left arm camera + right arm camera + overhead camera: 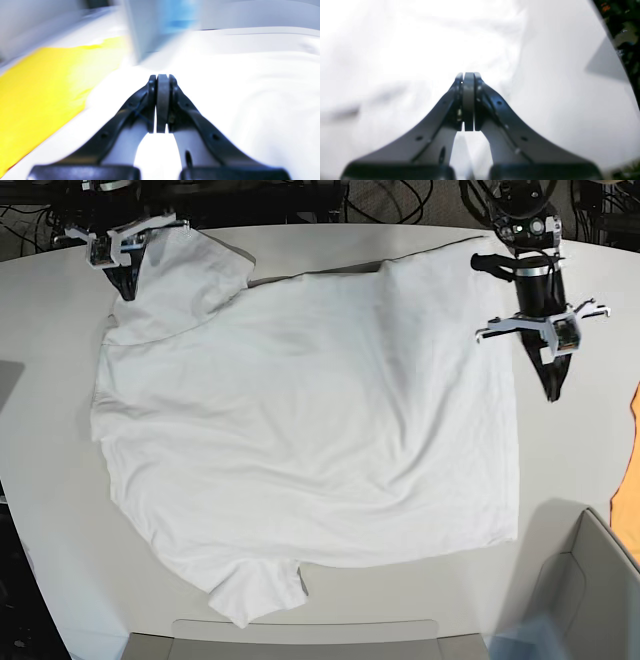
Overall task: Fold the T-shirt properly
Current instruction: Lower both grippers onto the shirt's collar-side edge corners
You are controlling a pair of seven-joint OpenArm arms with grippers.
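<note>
The white T-shirt lies spread flat on the white table, one sleeve at the far left and one at the front. My left gripper is shut and hangs just off the shirt's right edge, holding nothing that I can see. In the left wrist view its jaws are pressed together over white fabric. My right gripper is shut at the far-left sleeve. In the right wrist view it is closed over blurred white fabric, with no cloth seen between the pads.
An orange cloth lies at the table's right edge and shows as yellow in the left wrist view. A grey box stands at the front right. A flat tray sits at the front edge. Cables lie beyond the far edge.
</note>
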